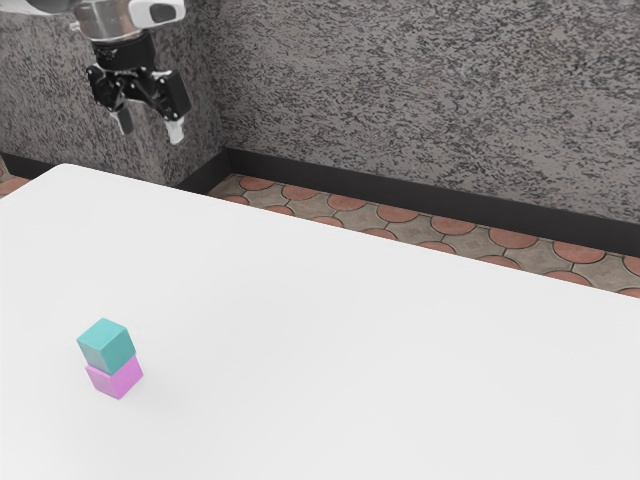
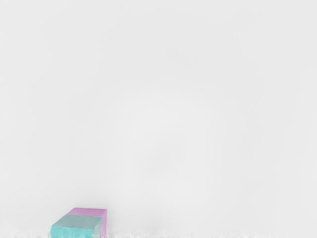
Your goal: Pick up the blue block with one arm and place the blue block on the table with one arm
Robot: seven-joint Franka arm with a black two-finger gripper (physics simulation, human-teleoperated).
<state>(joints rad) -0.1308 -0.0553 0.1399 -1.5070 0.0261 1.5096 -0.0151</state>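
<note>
Exterior view: we held our hand point(image 1: 150, 127) released, upper left, probably to clear the blue block point(image 1: 107, 346) stacked on the pink block point(image 1: 118, 380), lower left.

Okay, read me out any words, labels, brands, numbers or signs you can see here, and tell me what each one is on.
There are none that I can read.
The teal cube and the pink cube under it show plain faces, and the white tabletop bears no print.
I can make out no lettering on the black tool, the mottled wall or the floor tiles either.
</note>
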